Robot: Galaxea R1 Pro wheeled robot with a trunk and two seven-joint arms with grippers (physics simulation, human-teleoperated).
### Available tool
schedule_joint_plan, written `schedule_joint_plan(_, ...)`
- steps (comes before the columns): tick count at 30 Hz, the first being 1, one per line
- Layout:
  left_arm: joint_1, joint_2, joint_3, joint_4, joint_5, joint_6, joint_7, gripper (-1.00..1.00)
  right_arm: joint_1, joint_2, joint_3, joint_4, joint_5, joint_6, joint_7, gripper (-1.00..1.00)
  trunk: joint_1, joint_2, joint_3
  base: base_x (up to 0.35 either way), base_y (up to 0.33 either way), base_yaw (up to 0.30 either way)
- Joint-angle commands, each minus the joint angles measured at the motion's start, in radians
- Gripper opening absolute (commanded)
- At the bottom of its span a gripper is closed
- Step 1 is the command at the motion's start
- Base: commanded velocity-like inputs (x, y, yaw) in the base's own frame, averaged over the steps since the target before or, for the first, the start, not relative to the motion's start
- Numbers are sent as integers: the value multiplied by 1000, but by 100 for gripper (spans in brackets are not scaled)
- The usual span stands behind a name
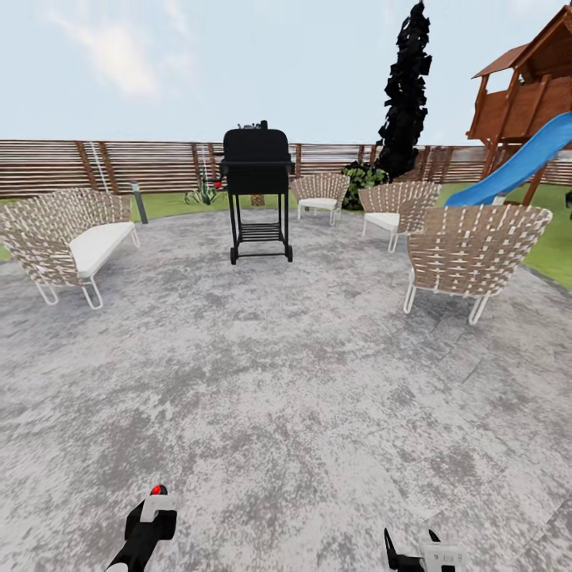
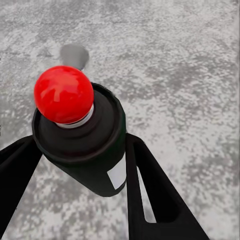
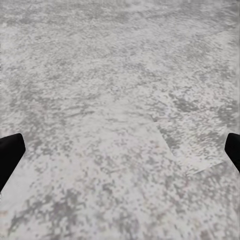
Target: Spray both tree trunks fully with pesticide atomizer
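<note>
The left gripper [image 2: 80, 165] is closed on the pesticide atomizer [image 2: 82, 140], its two dark fingers [image 2: 150, 190] pressed against either side of the black canister body, whose long axis runs up between them to the red tip [image 2: 64, 94]; the head view catches that tip [image 1: 159, 490] just above the left gripper [image 1: 151, 520] at the bottom edge. The right gripper [image 3: 120, 150] is spread wide with nothing between its fingers, above bare grey paving [image 3: 120, 75]. The sprayer is therefore already in the left arm, so the coming move likely depends on finding the trees: none of the thick pale trunks is in sight. Ahead stand a black grill [image 1: 257, 191], woven chairs [image 1: 469, 254], a slat fence [image 1: 95, 165], a slim dark cypress [image 1: 407, 87] and a blue slide [image 1: 516, 167]. Which way the nozzle faces cannot be made out, and both arms are cut off by the frame.
</note>
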Motion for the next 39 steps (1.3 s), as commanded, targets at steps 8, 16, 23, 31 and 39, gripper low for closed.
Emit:
schedule_joint_plan(8, 0, 0, 0, 0, 0, 0, 0, -100, 0, 0, 0, 0, 0, 0, 1, 100, -31, 56, 38, 0, 0, 0)
schedule_joint_plan(16, 1, 0, 0, 0, 0, 0, 0, -100, 0, 0, 0, 0, 0, 0, 1, 100, -61, 112, 75, 0, 0, 0)
schedule_joint_plan(23, 1, 0, 0, 1, 0, 0, 0, -100, 0, 0, 0, 0, 0, 0, 1, 100, -88, 161, 108, 0, 0, 0)
schedule_joint_plan(31, 1, 1, 0, 0, 0, -1, 0, -100, 0, 4, 0, -1, -2, 0, 1, 100, -104, 189, 126, 0, 0, -1)
schedule_joint_plan(39, 12, 2, 0, -4, 3, -2, 1, -100, 0, 5, 0, -1, -3, 1, 0, 100, -104, 189, 129, -68, 0, -215)
